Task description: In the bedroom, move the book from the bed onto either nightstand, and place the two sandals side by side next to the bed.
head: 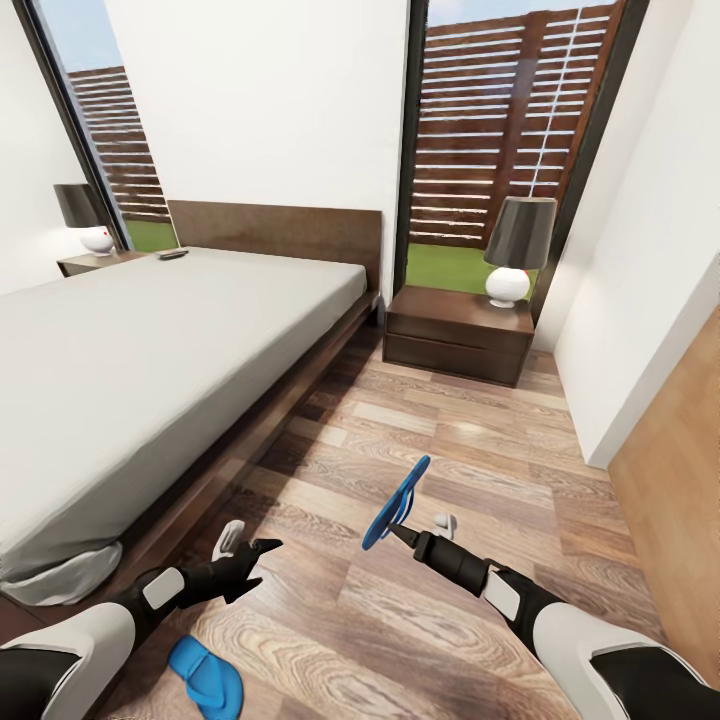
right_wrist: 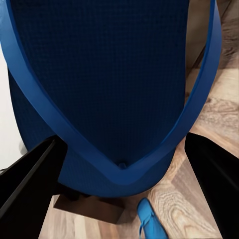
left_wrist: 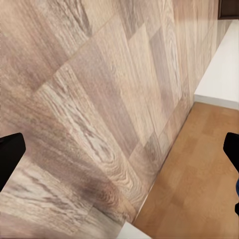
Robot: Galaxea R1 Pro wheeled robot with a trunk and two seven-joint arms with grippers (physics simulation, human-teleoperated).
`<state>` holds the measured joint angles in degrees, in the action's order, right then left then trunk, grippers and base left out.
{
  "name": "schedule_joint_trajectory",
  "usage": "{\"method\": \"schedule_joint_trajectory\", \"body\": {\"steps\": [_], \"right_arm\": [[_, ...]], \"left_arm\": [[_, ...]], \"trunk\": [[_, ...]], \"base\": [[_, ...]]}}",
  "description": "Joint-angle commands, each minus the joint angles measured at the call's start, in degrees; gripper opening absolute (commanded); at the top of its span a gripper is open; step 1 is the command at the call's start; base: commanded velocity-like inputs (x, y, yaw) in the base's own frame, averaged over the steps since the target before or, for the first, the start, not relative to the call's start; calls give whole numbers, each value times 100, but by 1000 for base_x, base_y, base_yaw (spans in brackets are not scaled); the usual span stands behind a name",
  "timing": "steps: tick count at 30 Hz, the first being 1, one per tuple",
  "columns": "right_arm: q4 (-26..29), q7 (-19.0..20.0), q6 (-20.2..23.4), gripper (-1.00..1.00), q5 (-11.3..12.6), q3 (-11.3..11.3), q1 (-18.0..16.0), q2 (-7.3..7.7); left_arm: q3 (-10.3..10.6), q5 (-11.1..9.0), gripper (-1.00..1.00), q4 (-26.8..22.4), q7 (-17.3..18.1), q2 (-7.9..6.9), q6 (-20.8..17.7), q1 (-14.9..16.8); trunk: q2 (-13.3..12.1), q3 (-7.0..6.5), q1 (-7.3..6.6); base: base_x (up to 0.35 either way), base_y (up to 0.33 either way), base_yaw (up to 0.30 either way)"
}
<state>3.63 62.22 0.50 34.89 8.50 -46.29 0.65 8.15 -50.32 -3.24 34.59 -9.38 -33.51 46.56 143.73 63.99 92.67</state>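
My right gripper (head: 401, 532) is shut on one blue sandal (head: 398, 503) and holds it tilted on edge above the wood floor. Up close, the sandal (right_wrist: 109, 74) sits between the black fingers (right_wrist: 30, 189) of that gripper (right_wrist: 122, 172). The other sandal (head: 205, 676) lies flat on the floor near my left arm, also seen as a blue sandal (right_wrist: 149, 221) below the held one. My left gripper (head: 252, 562) is open beside the bed (head: 150, 350), its fingers (left_wrist: 7, 157) spread over bare planks. A small dark book (head: 173, 255) lies on the mattress by the headboard. A nightstand (head: 458, 338) stands right of the bed.
A second nightstand (head: 92, 263) with a lamp is at the bed's far left. A lamp (head: 515, 250) stands on the right nightstand. A white wall corner (head: 640, 330) juts in on the right. Small white parts of my grippers show against the floor.
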Motion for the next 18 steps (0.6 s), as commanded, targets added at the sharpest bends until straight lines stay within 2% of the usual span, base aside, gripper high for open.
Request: {"method": "schedule_joint_trajectory", "body": {"steps": [1, 13, 18], "right_arm": [[-2, 14, 8, -100, 55, 47, -3, 3], [-3, 26, 11, -100, 53, 46, -3, 5], [-3, 22, 18, -100, 53, 46, -3, 5]], "left_arm": [[47, -58, 100, -1, 8, -3, -33, 2], [54, -57, 100, -1, 7, -11, -32, 2], [54, -57, 100, -1, 0, -9, -32, 2]], "trunk": [[2, 5, -2], [2, 5, -2], [-5, -106, -15]], "base": [[-67, 0, 0], [-17, 0, 0], [0, 0, 0]]}}
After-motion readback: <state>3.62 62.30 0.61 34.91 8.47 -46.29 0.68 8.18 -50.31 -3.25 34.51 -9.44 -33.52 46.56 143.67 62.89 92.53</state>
